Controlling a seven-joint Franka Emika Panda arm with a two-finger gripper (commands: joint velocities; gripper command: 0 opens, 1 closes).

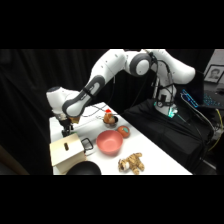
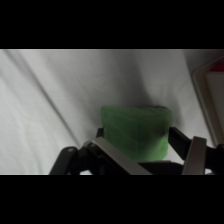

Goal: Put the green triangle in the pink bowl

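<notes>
In the wrist view the green triangle (image 2: 136, 132) fills the space between my fingers, a bright green wedge just above the white table (image 2: 55, 100). My gripper (image 2: 145, 150) is shut on it, one finger (image 2: 116, 155) against its left side and the other against its right. From the side, the gripper (image 1: 66, 129) hangs low over the table's far left corner, behind a wooden box, and the wedge itself is hidden there. The pink bowl (image 1: 109, 142) stands mid-table, to the right of the gripper and apart from it.
A pale wooden box (image 1: 67, 151) stands right in front of the gripper, with a black bowl (image 1: 84, 169) at the front edge. A small reddish bowl with a teal inside (image 1: 123, 131), a dark dish holding an orange item (image 1: 110, 119) and a plush toy (image 1: 131, 162) surround the pink bowl.
</notes>
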